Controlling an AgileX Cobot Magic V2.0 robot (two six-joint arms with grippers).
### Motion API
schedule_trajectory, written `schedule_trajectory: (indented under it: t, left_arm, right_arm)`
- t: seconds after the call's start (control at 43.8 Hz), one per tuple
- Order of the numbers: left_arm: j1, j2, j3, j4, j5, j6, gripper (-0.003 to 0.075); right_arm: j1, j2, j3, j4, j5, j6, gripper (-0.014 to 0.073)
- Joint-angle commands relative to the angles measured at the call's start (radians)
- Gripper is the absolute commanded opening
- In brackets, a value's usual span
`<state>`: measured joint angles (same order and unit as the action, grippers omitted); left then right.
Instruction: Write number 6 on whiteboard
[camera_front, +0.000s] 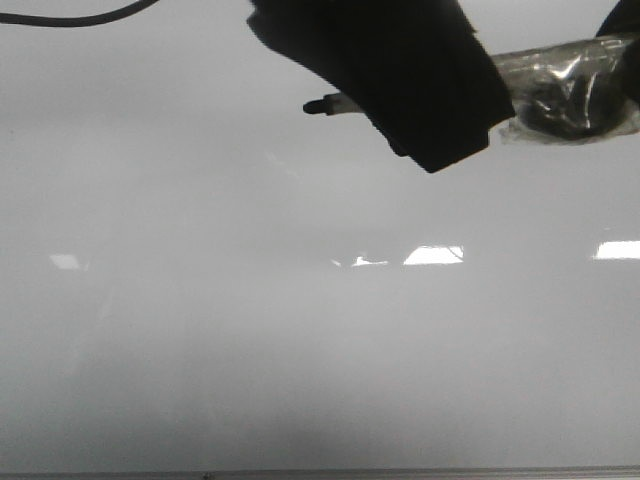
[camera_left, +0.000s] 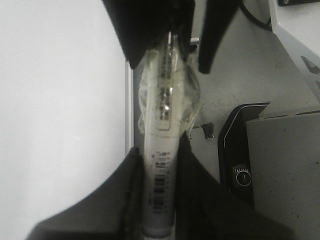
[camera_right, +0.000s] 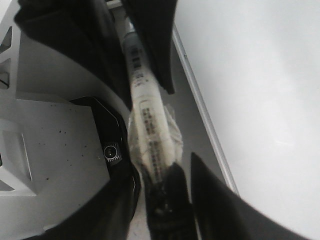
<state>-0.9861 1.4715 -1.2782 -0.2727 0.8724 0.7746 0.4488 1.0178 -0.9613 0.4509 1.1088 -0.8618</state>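
The whiteboard (camera_front: 300, 350) fills the front view, glossy and pale grey, and no number 6 shows on it. A white marker (camera_front: 560, 90), wrapped in clear tape, hangs level above the board with its dark tip (camera_front: 308, 106) pointing left. My left gripper (camera_left: 159, 150) is shut on the marker's barcode end (camera_left: 160, 180). My right gripper (camera_right: 167, 170) straddles the marker's dark end (camera_right: 167, 200) with a gap beside it, so it looks open. The board also shows in the left wrist view (camera_left: 60, 100) and the right wrist view (camera_right: 260, 75).
Bright light reflections (camera_front: 433, 255) lie across the board. A thin edge strip (camera_front: 300, 474) runs along its near side. A dark cable (camera_front: 80, 18) crosses the far left corner. The grey robot base with a camera lens (camera_left: 241, 177) stands beside the board.
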Motion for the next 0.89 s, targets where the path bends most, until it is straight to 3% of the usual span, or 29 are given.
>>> schedule_trajectory:
  t: [0.0,0.068,0.228,0.32,0.388,0.571,0.685,0.868]
  left_arm:
    - [-0.005,-0.042,-0.036,0.017,-0.034,-0.035,0.0017]
    - [-0.005,-0.042,-0.036,0.114,-0.013,-0.128,0.0017]
    - [-0.005,-0.049,-0.036,0.426,0.063,-0.445,0.0017]
    - [0.008,-0.065,-0.036,0.650,0.150,-0.661,0.0017]
    - [0.052,-0.085,-0.036,0.723,0.202,-0.775,0.0017]
    - [0.315,-0.187,0.038,0.727,0.138,-0.863,0.0017]
    - [0.540,-0.256,0.135,0.714,0.007,-0.964,0.0017]
    - [0.800,-0.307,0.305,0.590,-0.239,-1.035,0.0016]
  right_arm:
    - [-0.014,-0.016,-0.032,0.026,-0.029,0.019,0.0503]
    - [-0.049,-0.030,-0.034,-0.028,-0.031,0.075,0.0552]
    - [-0.173,-0.070,-0.034,-0.149,-0.054,0.246,0.0549]
    - [-0.240,-0.078,-0.034,-0.157,-0.063,0.277,0.0549]
    - [-0.267,-0.082,-0.033,-0.157,-0.072,0.279,0.0549]
    - [-0.272,-0.082,-0.033,-0.155,-0.078,0.279,0.0549]
    - [-0.272,-0.082,-0.033,-0.153,-0.087,0.279,0.0549]
    - [-0.272,-0.082,-0.033,-0.149,-0.117,0.279,0.0549]
